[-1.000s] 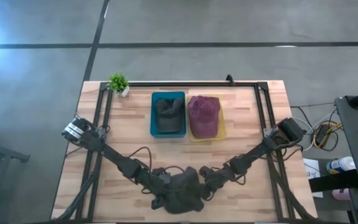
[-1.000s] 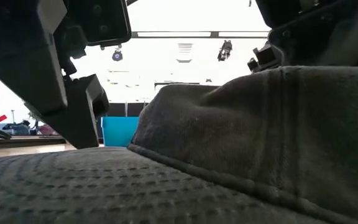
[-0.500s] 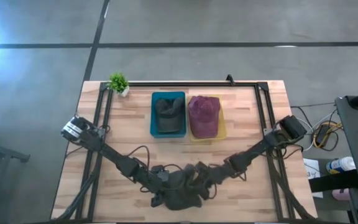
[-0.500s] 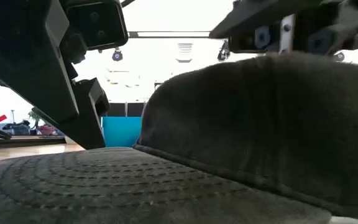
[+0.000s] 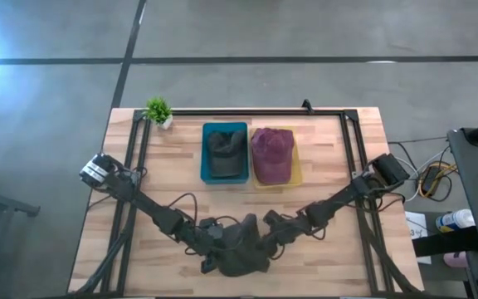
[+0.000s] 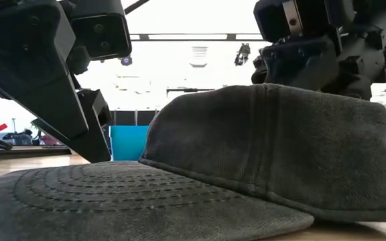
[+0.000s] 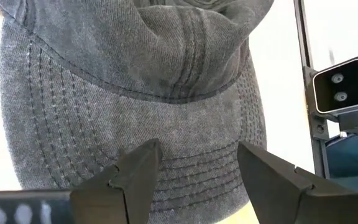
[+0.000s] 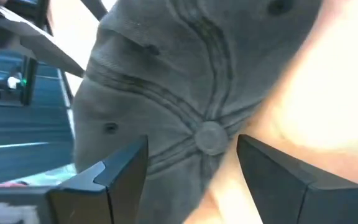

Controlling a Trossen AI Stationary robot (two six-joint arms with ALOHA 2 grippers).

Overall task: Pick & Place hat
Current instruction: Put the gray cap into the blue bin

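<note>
while the grey hat [image 6: 260,154] lies flat, both hands (left [image 7: 197,171], right [image 8: 191,168]) are close together at it, part open, empty.

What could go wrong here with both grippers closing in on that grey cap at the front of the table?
Both grippers stand open over the grey cap, the left gripper at the brim, the right gripper at the crown. The soft fabric may bunch or slip out of a pinch. With the two arms this close, they might bump. The blue bin already holds a dark hat, so stacking could spill.

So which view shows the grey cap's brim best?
Left wrist view: the brim fills it, stitching clear. Low view shows it edge-on; the high view hides it under the arms; the right wrist sees only the crown.
</note>
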